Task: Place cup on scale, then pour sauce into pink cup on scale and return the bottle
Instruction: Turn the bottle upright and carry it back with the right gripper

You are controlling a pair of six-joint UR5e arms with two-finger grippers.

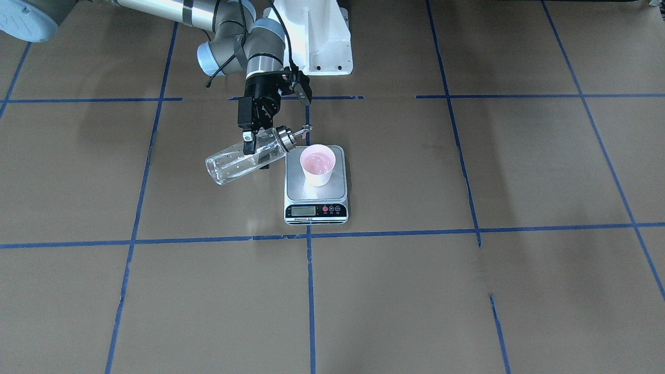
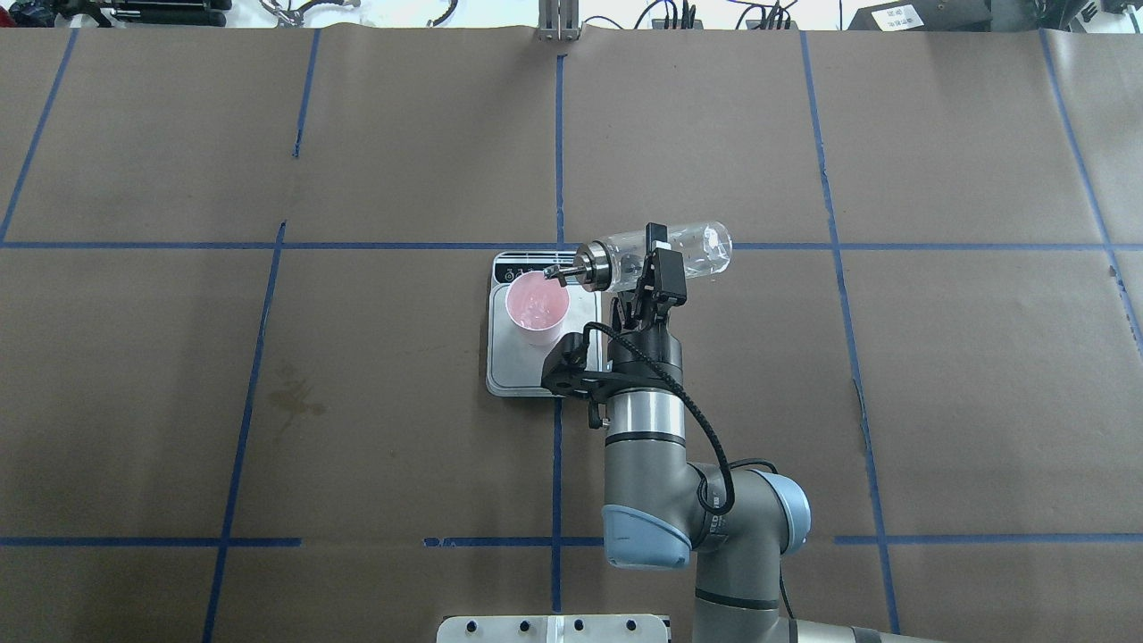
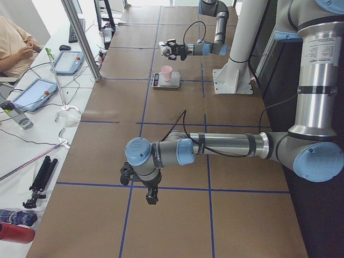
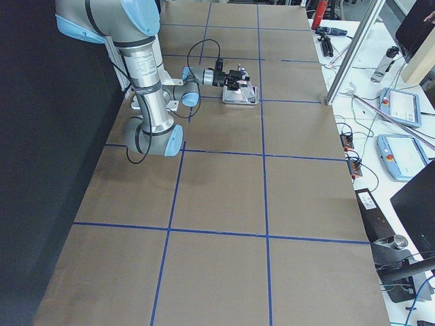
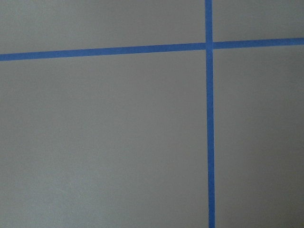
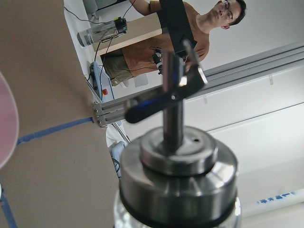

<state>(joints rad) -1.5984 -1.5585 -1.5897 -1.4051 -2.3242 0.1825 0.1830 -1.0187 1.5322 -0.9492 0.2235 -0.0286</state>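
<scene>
My right gripper is shut on the clear glass bottle, gripping its body near the silver pourer cap. The bottle is tipped close to level. Its spout reaches over the rim of the pink cup. Clear sauce shows through the glass. The cup stands upright on the scale, and its inside looks glossy. In the right wrist view the cap fills the frame and the cup's edge shows at the left. My left gripper hangs over the table far from the scale; I cannot tell its state.
Brown paper with blue tape lines covers the table. The robot's white base stands behind the scale. Beside the table's far edge are a person and a bench with tablets and cables.
</scene>
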